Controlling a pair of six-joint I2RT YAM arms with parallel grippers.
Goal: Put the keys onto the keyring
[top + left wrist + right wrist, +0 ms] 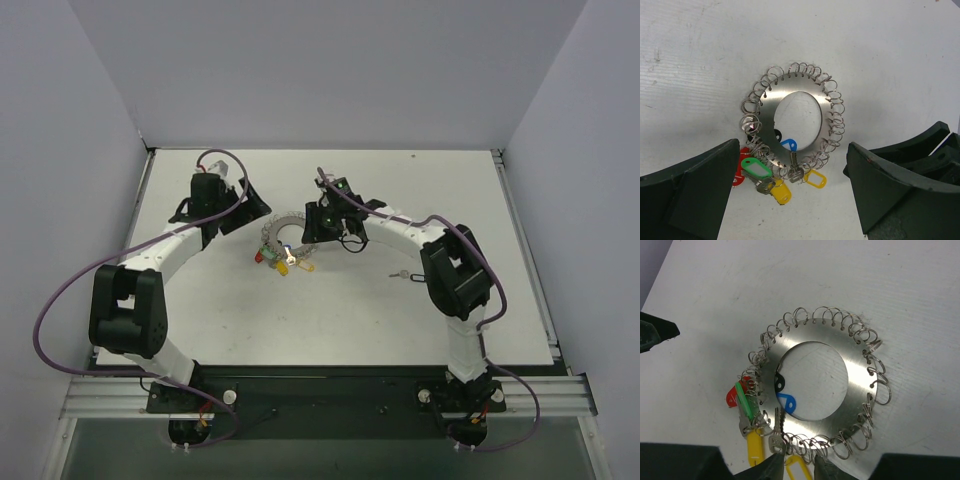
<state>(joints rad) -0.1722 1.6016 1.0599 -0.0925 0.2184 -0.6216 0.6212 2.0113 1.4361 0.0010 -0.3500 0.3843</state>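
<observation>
Keyring [860,385] lies flat on surface [350,320], several colour-tagged keys [752,415] already hung on it, one seemingly loose key [403,272] well apart; left pincer [793,146] spread wide, right pincer [800,462] narrowed above surface, clear of yellow tag [797,471].

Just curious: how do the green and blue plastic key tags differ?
The green plastic key tag lies outside the flat silvery metal ring; the blue plastic key tag lies within its hole. The green one looks larger, with a pale label window; the blue shows only a small opening. Both sit on the ring's same side.
</observation>
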